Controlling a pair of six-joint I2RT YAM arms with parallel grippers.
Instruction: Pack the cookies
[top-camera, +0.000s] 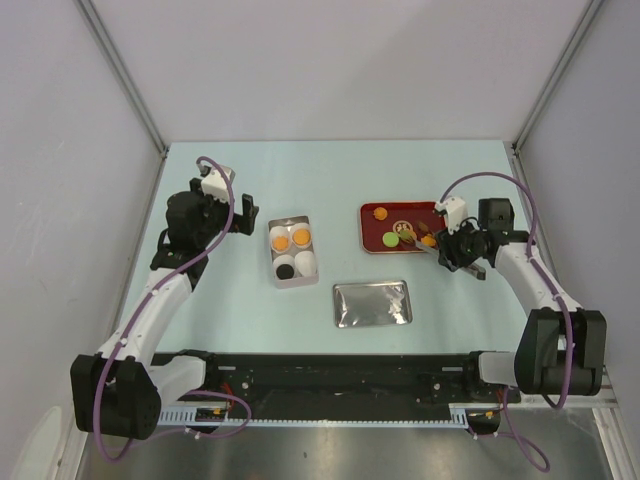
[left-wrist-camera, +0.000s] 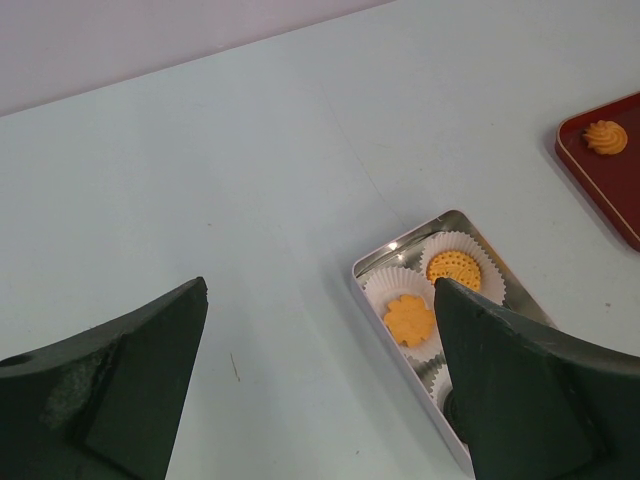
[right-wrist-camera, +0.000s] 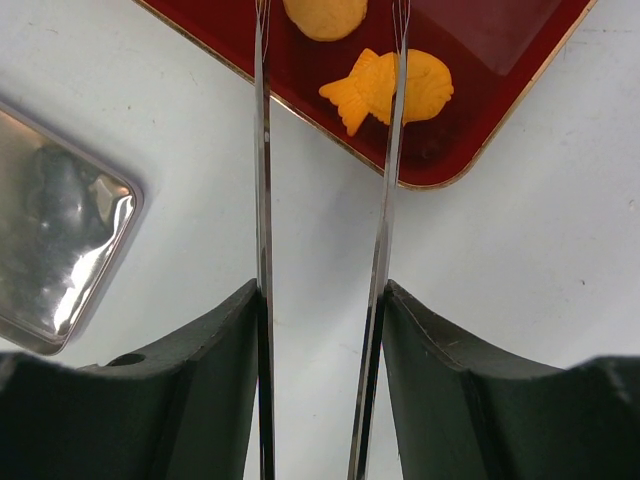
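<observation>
Right wrist view: my right gripper (right-wrist-camera: 322, 300) is clamped on the outsides of thin metal tweezers (right-wrist-camera: 262, 150). Their two blades stand narrowly apart and run out of the top edge, so the tips are hidden. The right blade crosses over a fish-shaped cookie (right-wrist-camera: 425, 85), orange and flat, lying near a corner of the dark red tray (right-wrist-camera: 500, 60). I cannot tell whether the metal touches it. Just beyond it, between the blades, sits a round cookie (right-wrist-camera: 325, 15), paler orange and cut off by the edge. A shiny lid (right-wrist-camera: 50, 240) lies on the table (right-wrist-camera: 560, 260) to the left, apart from the tray.

From above, more cookies (top-camera: 405, 227) show on the tray, among them a green cookie (top-camera: 389, 239) just beside a brownish one. The tin (top-camera: 291, 218) stands between my arms, left of the tray, with four white paper cups (top-camera: 307, 262) inside. Two cups hold orange cookies and one holds a black cookie (top-camera: 285, 270).

In the left wrist view, my left gripper (left-wrist-camera: 320, 290) has its fingers spread wide above the table, just beside the tin. In the tin's far cups I see a flower-shaped cookie (left-wrist-camera: 410, 320) and a dotted cookie (left-wrist-camera: 453, 268), which is round; both are orange. A swirl cookie (left-wrist-camera: 605, 137), also orange, sits near the tray's corner.
</observation>
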